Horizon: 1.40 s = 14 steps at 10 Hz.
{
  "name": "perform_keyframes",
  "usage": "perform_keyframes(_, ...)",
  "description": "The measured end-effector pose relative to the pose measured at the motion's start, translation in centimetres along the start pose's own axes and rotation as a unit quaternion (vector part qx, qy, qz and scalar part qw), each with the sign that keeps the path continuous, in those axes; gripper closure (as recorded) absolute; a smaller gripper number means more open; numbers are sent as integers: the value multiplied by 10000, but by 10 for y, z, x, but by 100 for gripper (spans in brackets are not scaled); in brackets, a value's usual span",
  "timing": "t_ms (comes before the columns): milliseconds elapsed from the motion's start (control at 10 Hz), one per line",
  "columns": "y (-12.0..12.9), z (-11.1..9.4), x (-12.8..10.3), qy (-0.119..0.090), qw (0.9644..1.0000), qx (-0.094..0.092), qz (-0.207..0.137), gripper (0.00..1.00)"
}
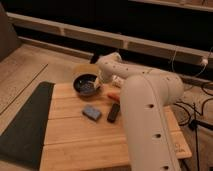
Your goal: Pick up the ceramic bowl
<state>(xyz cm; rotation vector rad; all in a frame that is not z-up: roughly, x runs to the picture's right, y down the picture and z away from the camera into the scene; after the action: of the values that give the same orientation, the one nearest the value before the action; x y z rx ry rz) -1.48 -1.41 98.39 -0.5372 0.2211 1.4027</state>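
The ceramic bowl (86, 84) is round, shallow and black with a glossy inside. It sits at the far left part of the wooden table (75, 135). My white arm reaches from the lower right toward it, and my gripper (99, 78) is at the bowl's right rim. A tan round plate (84, 69) shows partly behind the bowl.
A small blue block (91, 112) and a dark oblong object (114, 112) lie in front of the bowl. An orange-red item (113, 96) lies by my arm. A dark mat (22, 127) covers the floor left of the table. A bench rail runs behind.
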Motion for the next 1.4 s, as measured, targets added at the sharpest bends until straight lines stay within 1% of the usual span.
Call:
perform_keyframes(100, -2, 6, -3, 47, 10000, -22, 2, 47)
perform_keyframes(200, -3, 10, -9, 20, 10000, -87, -36, 57)
perform_keyframes(300, 0, 11, -16, -49, 9998, -172, -89, 66)
perform_keyframes(400, 2, 10, -23, -147, 9993, -300, -144, 80)
perform_keyframes(500, 1, 10, -27, -205, 9990, -378, -145, 91)
perform_keyframes(600, 0, 7, -31, -276, 9985, -442, -143, 98)
perform_keyframes(700, -1, 0, -39, -427, 9977, -500, -146, 100)
perform_keyframes(800, -1, -11, -49, -598, 9967, -522, -164, 100)
perform_keyframes(1000, 0, -48, -74, -1078, 9926, -481, -283, 100)
perform_keyframes(1200, 8, -91, -95, -1566, 9858, -435, -434, 100)
perform_keyframes(1300, 17, -119, -104, -1843, 9804, -411, -554, 100)
perform_keyframes(1400, 24, -142, -107, -2036, 9761, -370, -668, 100)
